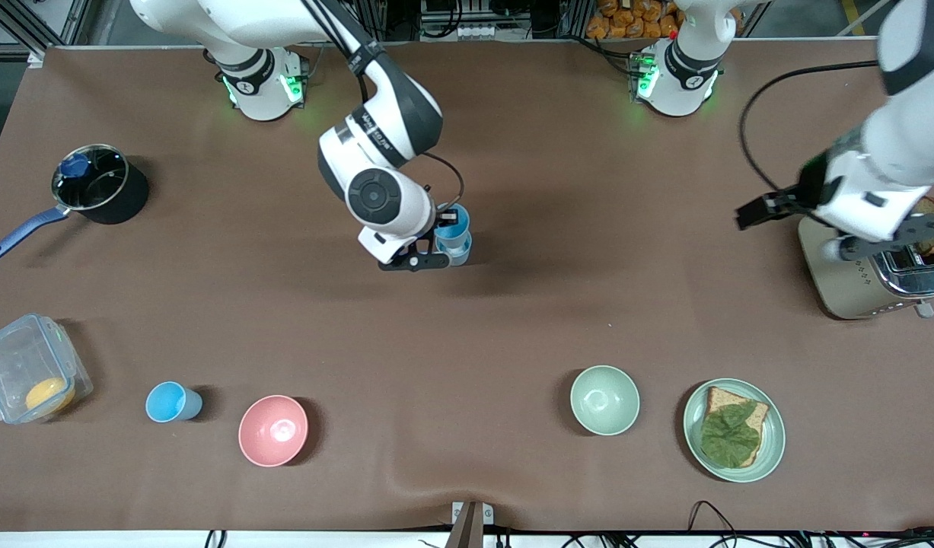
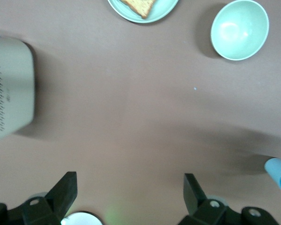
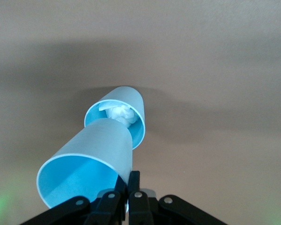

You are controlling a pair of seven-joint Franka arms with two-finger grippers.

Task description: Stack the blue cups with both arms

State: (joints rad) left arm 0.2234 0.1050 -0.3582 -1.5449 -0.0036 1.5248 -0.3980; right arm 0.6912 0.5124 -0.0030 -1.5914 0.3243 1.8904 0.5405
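Note:
My right gripper (image 1: 438,245) is shut on the rim of a bright sky-blue cup (image 1: 453,227). It holds the cup tilted over a paler blue cup (image 1: 460,255) that stands mid-table. In the right wrist view the gripper (image 3: 130,182) pinches the rim of the bright cup (image 3: 91,159), and the cup's base sits at the mouth of the paler cup (image 3: 131,101), which holds something white and crumpled. Another blue cup (image 1: 173,402) stands beside the pink bowl (image 1: 273,430). My left gripper (image 1: 889,247) is open and empty over the table beside the toaster (image 1: 847,293); it also shows in the left wrist view (image 2: 129,191).
A pale green bowl (image 1: 604,399) and a plate with toast and a leaf (image 1: 733,430) lie near the front edge. A pot with a blue handle (image 1: 94,190) and a clear box (image 1: 27,377) are at the right arm's end.

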